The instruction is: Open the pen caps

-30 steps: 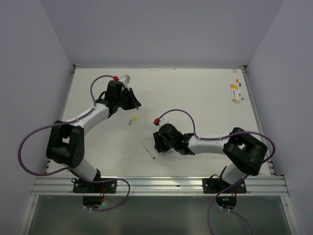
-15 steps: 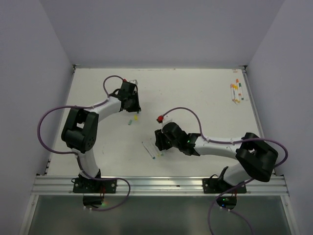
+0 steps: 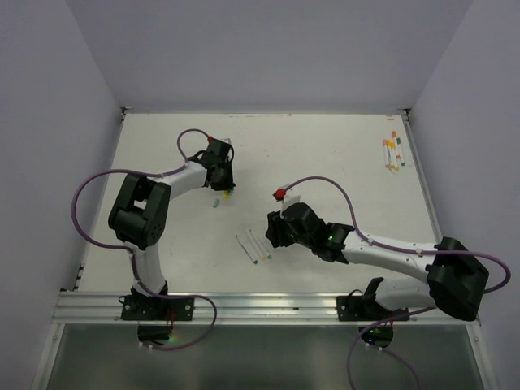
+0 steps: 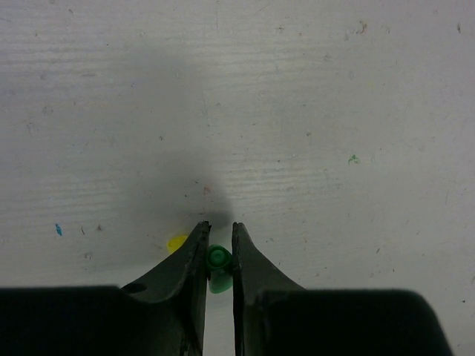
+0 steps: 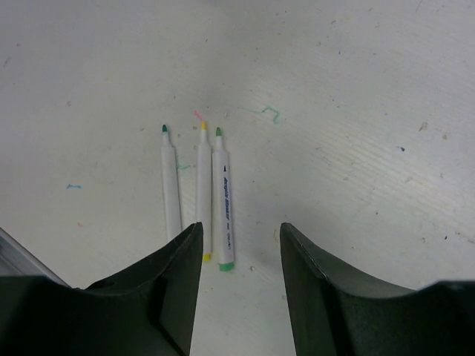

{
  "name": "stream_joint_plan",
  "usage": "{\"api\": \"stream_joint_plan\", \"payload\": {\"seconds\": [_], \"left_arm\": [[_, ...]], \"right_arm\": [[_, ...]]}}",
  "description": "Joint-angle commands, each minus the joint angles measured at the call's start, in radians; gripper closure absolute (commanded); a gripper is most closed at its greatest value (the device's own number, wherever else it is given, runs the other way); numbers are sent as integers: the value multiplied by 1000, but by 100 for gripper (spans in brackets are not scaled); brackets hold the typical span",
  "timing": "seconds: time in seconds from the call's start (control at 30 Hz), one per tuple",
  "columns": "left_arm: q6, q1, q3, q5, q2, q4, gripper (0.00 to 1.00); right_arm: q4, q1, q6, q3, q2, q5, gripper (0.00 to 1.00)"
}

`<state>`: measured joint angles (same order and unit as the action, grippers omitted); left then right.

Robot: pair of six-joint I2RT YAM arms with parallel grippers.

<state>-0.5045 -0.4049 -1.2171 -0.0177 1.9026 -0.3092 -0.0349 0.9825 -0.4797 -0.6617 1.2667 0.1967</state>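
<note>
While the right gripper is spreading its fingers and drawing back rightward, three uncapped pens are lying side by side just beyond it, near the middle of the table. The left gripper, further left, is pinching a green cap and lowering it beside a loose yellow cap. Capped pens are waiting at the far right, so more pulling probably remains.

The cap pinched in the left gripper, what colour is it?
The cap is green, clearest in the left wrist view.
</note>
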Motion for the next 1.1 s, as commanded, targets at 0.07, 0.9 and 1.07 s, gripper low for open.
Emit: {"api": "stream_joint_plan", "payload": {"seconds": [0.07, 0.9, 1.07], "left_arm": [[1, -9, 17, -38, 1, 15, 75], [-28, -15, 11, 317, -557, 96, 53], [-84, -17, 221, 413, -709, 240, 47]], "right_arm": [[-28, -19, -25, 10, -56, 20, 50], [-254, -384, 102, -259, -32, 150, 43], [-186, -624, 261, -358, 72, 170, 42]]}}
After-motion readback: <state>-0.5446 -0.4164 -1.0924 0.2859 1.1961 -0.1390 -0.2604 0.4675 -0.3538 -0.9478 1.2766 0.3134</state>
